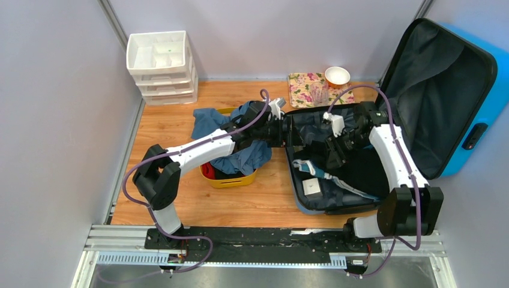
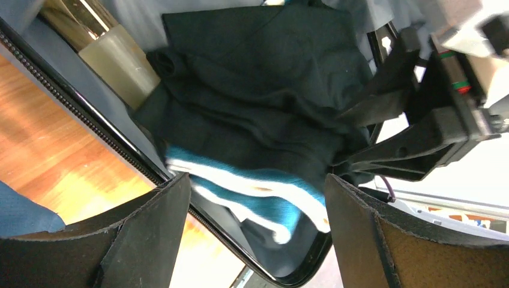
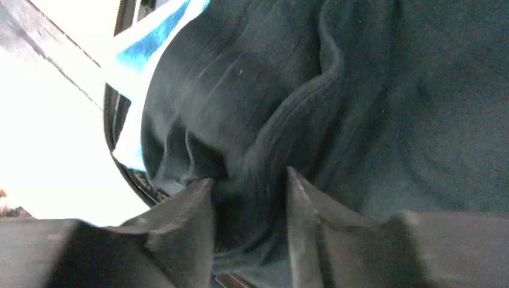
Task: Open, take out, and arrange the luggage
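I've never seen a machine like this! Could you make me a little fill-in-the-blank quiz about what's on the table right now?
1. The lid of the blue suitcase stands ____.
2. The dark garment under the right pincer lies inside the ____.
3. The tub of clothes to the left of the suitcase is ____ in colour.
4. The left pincer is spread wide and holds ____.

Missing words: open; suitcase; yellow; nothing.
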Controlling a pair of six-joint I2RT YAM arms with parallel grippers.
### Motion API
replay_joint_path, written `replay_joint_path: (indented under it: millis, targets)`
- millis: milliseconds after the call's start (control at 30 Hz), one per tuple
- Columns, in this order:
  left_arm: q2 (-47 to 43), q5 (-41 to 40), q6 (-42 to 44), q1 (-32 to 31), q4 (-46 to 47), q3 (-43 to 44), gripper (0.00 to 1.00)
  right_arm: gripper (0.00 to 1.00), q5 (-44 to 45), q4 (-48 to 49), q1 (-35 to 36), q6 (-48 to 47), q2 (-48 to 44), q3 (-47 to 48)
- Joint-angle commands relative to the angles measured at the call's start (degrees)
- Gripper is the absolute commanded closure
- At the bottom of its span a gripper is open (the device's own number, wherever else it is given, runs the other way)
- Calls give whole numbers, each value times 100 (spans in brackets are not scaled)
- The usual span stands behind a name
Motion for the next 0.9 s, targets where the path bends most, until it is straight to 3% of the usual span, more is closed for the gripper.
replay_joint_path:
  millis: [0,600,733,867]
  targets:
    - [21,-60,-44,-28,-173,134,11,47,-84,-455,28,-323,232,-278]
    - [-489,-183,220,-37,56,-666,11,29,-399,-833,599,-781,-479,-323]
    - [-507,-139,176,-28,56,-658,11,29,169,-754,1011,-763,-805,-463]
    - [-480,-157,177,-37,38,-605,11,29,996,-62,1995,-412,-1227,-1007]
